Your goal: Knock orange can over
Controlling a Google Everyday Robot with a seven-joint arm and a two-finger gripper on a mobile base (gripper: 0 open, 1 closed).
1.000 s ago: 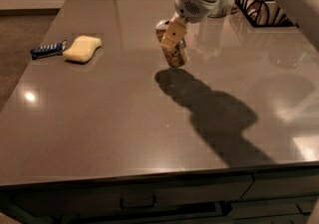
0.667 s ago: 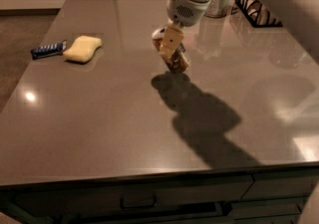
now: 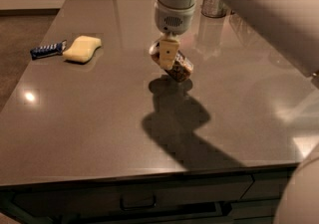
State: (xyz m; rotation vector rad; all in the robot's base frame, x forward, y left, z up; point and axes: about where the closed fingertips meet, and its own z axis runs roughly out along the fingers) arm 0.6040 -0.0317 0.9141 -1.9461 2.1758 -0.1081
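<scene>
Orange can (image 3: 182,69) sits right in gripper (image 3: 170,61), tilted hard, lower end pointing to the right, just above or barely touching bench (image 3: 99,133); cannot tell which. Gripper clamped on can, hanging straight down from wrist; likely tipping it so it lands on its side. Yellow sponge (image 3: 82,49) and blue wrapper (image 3: 46,50) well apart from gripper, out of harm's way.

One gripper (image 3: 168,55) at one orange can (image 3: 181,69), one sponge (image 3: 82,49), one snack bar (image 3: 47,50), one tin (image 3: 214,5)
</scene>
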